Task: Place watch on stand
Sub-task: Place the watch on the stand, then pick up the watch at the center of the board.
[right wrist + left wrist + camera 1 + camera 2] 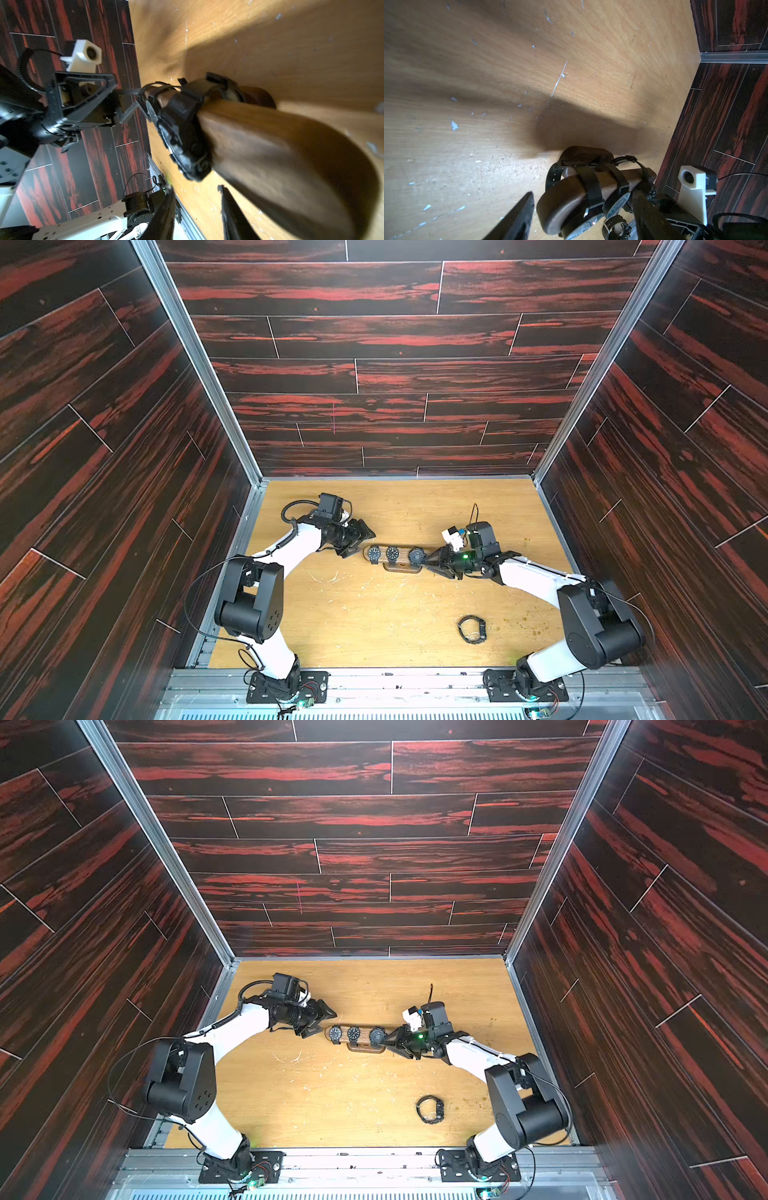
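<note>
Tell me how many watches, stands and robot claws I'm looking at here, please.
Watches on the stand: 3
Watches lying on the table: 1
Stands: 1
Robot claws: 2, left gripper, right gripper
Total: 7

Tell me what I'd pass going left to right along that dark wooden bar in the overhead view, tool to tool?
In a top view: left tool → first watch → second watch → third watch → right tool, all along the stand.
</note>
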Controlling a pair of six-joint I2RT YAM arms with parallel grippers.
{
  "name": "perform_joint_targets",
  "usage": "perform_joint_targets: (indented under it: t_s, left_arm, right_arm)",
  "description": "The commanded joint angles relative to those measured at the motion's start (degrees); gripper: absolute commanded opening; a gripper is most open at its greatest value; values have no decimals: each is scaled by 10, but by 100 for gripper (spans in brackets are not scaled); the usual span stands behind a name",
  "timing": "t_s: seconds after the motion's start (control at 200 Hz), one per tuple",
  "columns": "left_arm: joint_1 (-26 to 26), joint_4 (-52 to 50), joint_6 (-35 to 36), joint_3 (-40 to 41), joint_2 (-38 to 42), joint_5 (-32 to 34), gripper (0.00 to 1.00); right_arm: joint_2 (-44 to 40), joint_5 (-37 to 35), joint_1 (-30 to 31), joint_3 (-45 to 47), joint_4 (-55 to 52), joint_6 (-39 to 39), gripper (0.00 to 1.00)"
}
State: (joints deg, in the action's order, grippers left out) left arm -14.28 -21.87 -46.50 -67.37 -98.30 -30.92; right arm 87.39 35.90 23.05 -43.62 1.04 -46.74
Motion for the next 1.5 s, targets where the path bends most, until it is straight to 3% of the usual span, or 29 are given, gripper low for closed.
perform_joint_targets:
  t_s: [0.0,0.276,0.471,0.721,0.937,1.117,1.338,1.448,1.498]
  left_arm:
    - [-2,-21,11,-18,7,8,76]
    - [-2,-62,36,-47,29,49,76]
    - [-22,-143,91,-105,68,117,76]
    - [-120,-198,137,-173,73,174,75]
    - [-230,-217,143,-214,33,167,75]
    - [-323,-237,156,-260,-17,177,75]
    - [-411,-286,184,-353,-114,172,74]
    - [-437,-291,189,-392,-151,150,74]
    - [-447,-306,196,-416,-171,147,74]
  right_arm:
    - [-22,-28,2,-16,-88,40,38]
    - [-85,-249,2,-70,-368,72,39]
    - [-135,-328,2,-58,-448,37,39]
    - [-175,-353,-15,-28,-477,9,40]
    - [-211,-263,-144,37,-444,16,40]
    - [-217,-304,-189,26,-474,60,39]
    - [-220,-323,-230,20,-495,98,19]
    - [-218,-329,-255,26,-492,108,0]
    - [-214,-326,-268,30,-487,114,0]
